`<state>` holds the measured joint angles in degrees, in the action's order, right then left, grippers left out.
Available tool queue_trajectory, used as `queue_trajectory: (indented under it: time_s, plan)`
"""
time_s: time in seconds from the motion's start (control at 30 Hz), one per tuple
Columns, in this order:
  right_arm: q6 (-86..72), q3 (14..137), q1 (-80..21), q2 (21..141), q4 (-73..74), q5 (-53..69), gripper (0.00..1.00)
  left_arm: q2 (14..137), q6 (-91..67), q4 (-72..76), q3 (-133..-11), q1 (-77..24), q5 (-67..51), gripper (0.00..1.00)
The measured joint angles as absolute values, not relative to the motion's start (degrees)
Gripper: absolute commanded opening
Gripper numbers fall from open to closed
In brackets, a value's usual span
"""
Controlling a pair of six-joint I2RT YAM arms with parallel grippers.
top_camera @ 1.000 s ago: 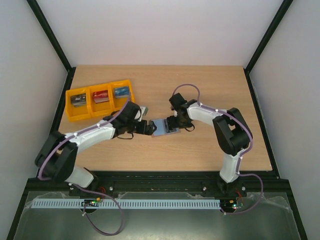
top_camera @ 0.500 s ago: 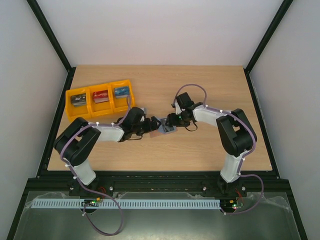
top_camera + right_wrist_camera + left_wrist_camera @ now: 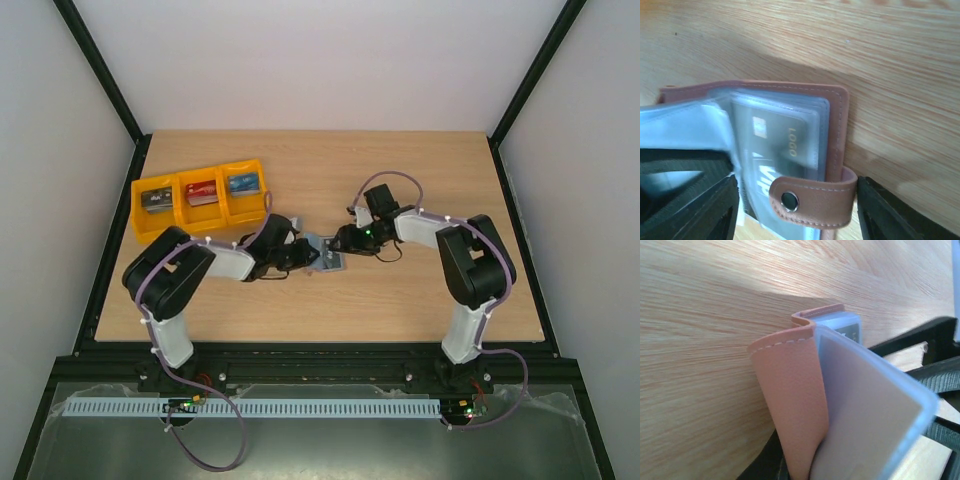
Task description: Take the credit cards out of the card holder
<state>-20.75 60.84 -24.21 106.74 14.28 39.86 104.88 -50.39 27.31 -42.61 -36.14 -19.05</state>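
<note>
Card holder (image 3: 327, 252) lies open at centre of desk (image 3: 420, 170). Left jaws closed on its cover; right jaws straddle the tab end, grip not discernible. Cover to be held steady, credit card (image 3: 775, 145) drawn straight from sleeve.

A yellow three-compartment tray (image 3: 221, 195) sits on a light wooden counter (image 3: 430, 170), in the counter's far left part; its long side runs roughly along the counter's far edge, slightly tilted; two inner walls split it into three open bins side by side; the wood grain of the counter runs left to right, past the tray; behind the tray rises a plain white back wall (image 3: 320, 60); a black frame post (image 3: 100, 70) slants up just behind the tray's left end, and a second post (image 3: 535, 70) stands well to the tray's right; nearer than the tray, past the counter's near edge, lies a black rail (image 3: 320, 355), then a pale grey toothed strip (image 3: 300, 408).
</note>
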Motion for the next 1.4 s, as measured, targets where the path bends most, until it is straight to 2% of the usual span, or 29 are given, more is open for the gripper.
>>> queue_trajectory:
  time_s: [0.13,0.27,0.47,0.63,0.83,0.87,0.9,0.93,1.0,1.03,1.1,1.17,1.33,1.37,1.4]
  plan:
    - [-16.4,61.6,-20.5,104.0,20.1,43.2,0.82,99.7,-37.5,17.1,-47.1,-35.4,-22.7,0.02]
    - [-11.0,64.1,-17.8,95.6,22.9,50.8,0.99,83.7,-20.3,6.7,-55.0,-32.9,-27.6,0.02]
    - [-7.2,66.1,-18.5,80.1,14.5,65.1,0.99,68.3,-3.7,-3.4,-67.8,-29.1,-34.3,0.02]
    - [-6.4,66.3,-18.5,75.2,6.4,72.7,0.99,67.3,5.4,-13.5,-72.9,-29.0,-39.4,0.02]
    - [-7.3,67.1,-20.9,75.2,1.6,74.6,1.0,67.7,9.3,-18.6,-74.0,-28.8,-41.6,0.02]
    - [-7.8,67.1,-21.8,75.1,0.8,74.7,0.91,67.7,9.5,-18.9,-74.0,-28.8,-41.9,0.02]
    - [-8.1,67.1,-22.4,74.9,0.5,74.7,0.64,67.7,9.6,-19.0,-74.0,-28.8,-42.0,0.02]
    - [-8.4,67.1,-23.0,74.6,0.0,74.5,0.41,67.6,9.7,-19.0,-74.0,-28.8,-42.2,0.02]
    - [-9.5,67.1,-24.0,73.9,-1.1,73.6,0.07,67.5,9.7,-19.0,-74.0,-28.8,-42.6,0.02]
    - [-10.4,67.1,-24.1,73.4,-1.9,73.1,0.02,67.5,9.7,-19.0,-74.0,-28.8,-42.8,0.02]
    - [-11.5,67.1,-24.1,72.8,-3.1,72.6,0.02,67.5,9.6,-19.0,-74.0,-28.8,-43.4,0.02]
    - [-12.5,67.0,-24.1,72.3,-3.8,72.7,0.02,67.5,9.2,-18.9,-74.0,-28.8,-43.4,0.23]
    - [-15.5,67.0,-24.1,72.1,-5.6,73.6,0.01,66.3,6.0,-16.5,-73.3,-27.6,-41.4,0.23]
    - [-16.0,67.0,-24.1,72.1,-5.9,73.6,0.01,65.7,5.0,-15.6,-72.6,-26.7,-41.0,0.3]
    - [-16.8,67.0,-24.0,72.1,-6.2,73.6,0.02,65.1,3.7,-14.6,-72.0,-25.6,-40.7,0.44]
